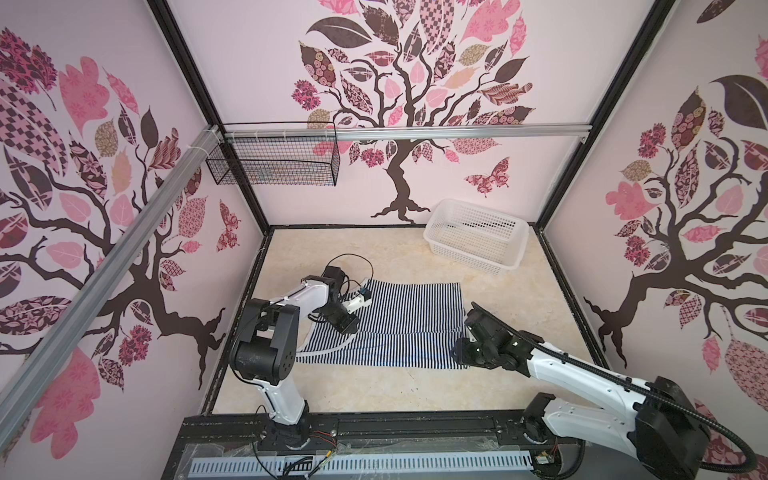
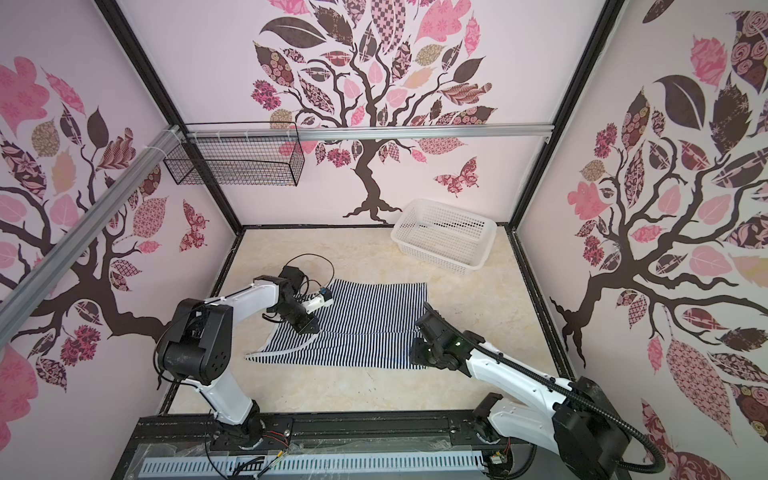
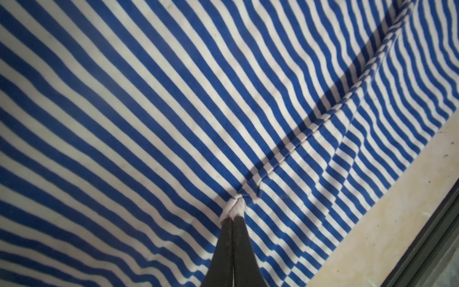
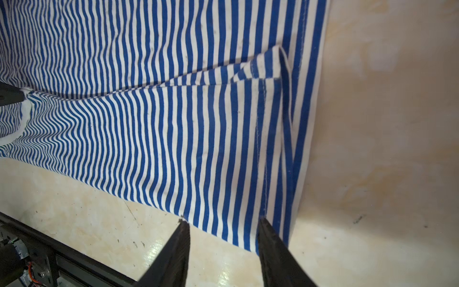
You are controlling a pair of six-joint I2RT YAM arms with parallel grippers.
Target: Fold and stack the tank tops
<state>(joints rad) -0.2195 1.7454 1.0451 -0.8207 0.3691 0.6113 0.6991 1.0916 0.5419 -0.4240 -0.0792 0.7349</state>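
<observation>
The tank tops lie as one navy-and-white striped patch in both top views, with finer-looking stripes on the far part (image 1: pixel 415 301) and bolder stripes on the near part (image 1: pixel 386 351). A layer edge (image 3: pixel 305 134) crosses the middle, and white-edged armholes (image 1: pixel 328 351) curve at the left. My left gripper (image 3: pixel 233 218) is shut on a pinch of white-edged cloth (image 3: pixel 234 207) at the patch's left middle (image 1: pixel 348 328). My right gripper (image 4: pixel 223 222) is open at the near right corner (image 1: pixel 457 357). One fingertip (image 4: pixel 264 223) rests on the hem; the other is at the cloth's near edge.
A white perforated basket (image 1: pixel 469 259) stands at the back right of the beige table (image 1: pixel 374 390). A black wire basket (image 1: pixel 274 162) hangs on the back rail at the left. A black frame edges the table (image 1: pixel 569 299), with walls close on three sides.
</observation>
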